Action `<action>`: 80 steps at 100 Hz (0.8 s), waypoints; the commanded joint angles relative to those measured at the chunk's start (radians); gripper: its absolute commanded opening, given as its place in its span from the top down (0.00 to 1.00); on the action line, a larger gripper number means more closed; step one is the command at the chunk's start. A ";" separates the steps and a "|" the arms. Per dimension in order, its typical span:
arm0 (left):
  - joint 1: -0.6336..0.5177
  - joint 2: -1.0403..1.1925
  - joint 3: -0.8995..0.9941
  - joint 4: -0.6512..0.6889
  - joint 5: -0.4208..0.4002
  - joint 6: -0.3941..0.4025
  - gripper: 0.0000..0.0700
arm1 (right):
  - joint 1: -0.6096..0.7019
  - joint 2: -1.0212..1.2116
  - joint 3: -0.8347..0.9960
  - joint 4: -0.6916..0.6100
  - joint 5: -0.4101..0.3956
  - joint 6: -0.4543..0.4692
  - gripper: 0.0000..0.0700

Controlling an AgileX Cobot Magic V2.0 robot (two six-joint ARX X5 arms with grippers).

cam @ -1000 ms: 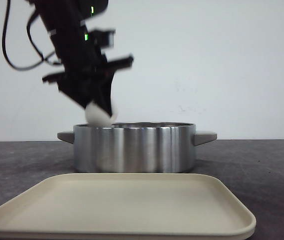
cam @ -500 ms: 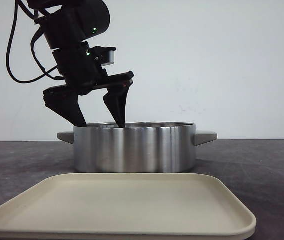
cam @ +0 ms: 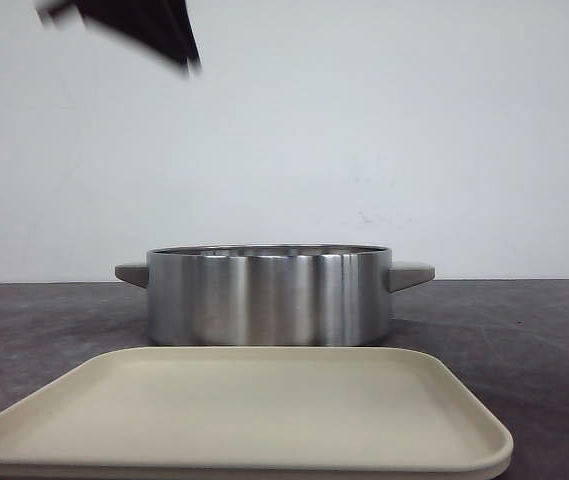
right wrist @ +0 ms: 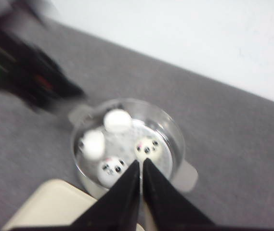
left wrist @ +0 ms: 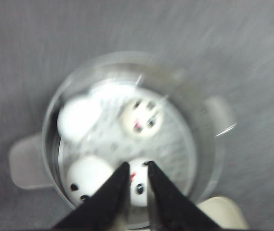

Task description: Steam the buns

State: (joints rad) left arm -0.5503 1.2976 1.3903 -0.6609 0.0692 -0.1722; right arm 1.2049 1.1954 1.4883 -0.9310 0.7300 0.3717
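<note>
Four white buns with panda faces lie inside the steel pot [cam: 269, 295]; its wall hides them in the front view. The left wrist view shows them [left wrist: 79, 118], [left wrist: 140, 117], [left wrist: 86, 175], [left wrist: 139, 185]. The right wrist view shows them [right wrist: 117, 120], [right wrist: 93, 143], [right wrist: 149, 148], [right wrist: 110, 168]. My left gripper [left wrist: 136, 166] is high above the pot, blurred, jaws drawn almost together and empty; it shows at the front view's top left [cam: 164, 40]. My right gripper [right wrist: 140, 163] is shut and empty, high over the pot's near side.
A beige tray [cam: 244, 410] lies bare in front of the pot, and also shows in the wrist views [left wrist: 223, 211] [right wrist: 45, 202]. The pot has two side handles [cam: 411, 273]. A white wall stands behind the dark table.
My left gripper carried a bun over the pot, opened and let it go inside, then rose fast to the top left and drew its jaws together.
</note>
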 commanded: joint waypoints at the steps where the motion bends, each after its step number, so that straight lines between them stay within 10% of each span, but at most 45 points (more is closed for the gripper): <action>1: -0.019 -0.064 0.016 -0.036 0.006 0.040 1.00 | 0.012 0.013 -0.036 0.035 0.003 0.002 0.99; 40: -0.029 -0.456 -0.140 -0.133 -0.060 -0.027 1.00 | 0.042 0.013 -0.433 0.636 -0.155 0.003 0.99; 80: -0.029 -0.521 -0.203 -0.169 -0.073 -0.057 1.00 | 0.039 0.012 -0.447 0.674 -0.124 0.003 0.99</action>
State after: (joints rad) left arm -0.5739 0.7734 1.1774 -0.8387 -0.0017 -0.2249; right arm 1.2312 1.2011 1.0271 -0.2691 0.5964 0.3714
